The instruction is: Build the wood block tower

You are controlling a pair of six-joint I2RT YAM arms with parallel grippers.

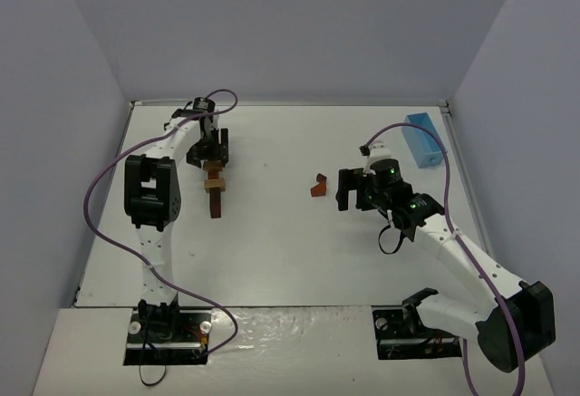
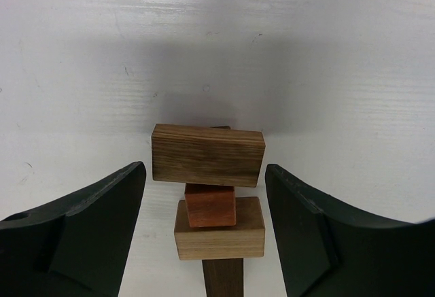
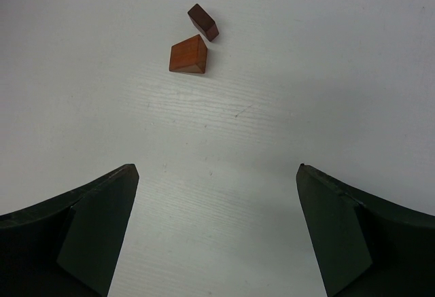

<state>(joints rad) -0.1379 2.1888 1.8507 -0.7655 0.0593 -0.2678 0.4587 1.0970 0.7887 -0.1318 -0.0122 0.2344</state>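
The wood block tower (image 1: pixel 215 193) stands at the left of the table. In the left wrist view it has a brown cuboid (image 2: pixel 208 154) on top, then a reddish cube (image 2: pixel 211 206), a tan block (image 2: pixel 219 237) and a dark post (image 2: pixel 223 278). My left gripper (image 2: pixel 204 166) (image 1: pixel 210 155) is open just above and behind the tower top, with a gap between each finger and the brown cuboid. My right gripper (image 3: pixel 217 171) (image 1: pixel 350 191) is open and holds nothing. Ahead of it on the table lie two loose wood blocks, a reddish wedge (image 3: pixel 189 56) (image 1: pixel 317 188) and a dark one (image 3: pixel 203 22).
A light blue box (image 1: pixel 424 140) lies at the far right by the wall. White walls enclose the table on the left, back and right. Purple cables loop off both arms.
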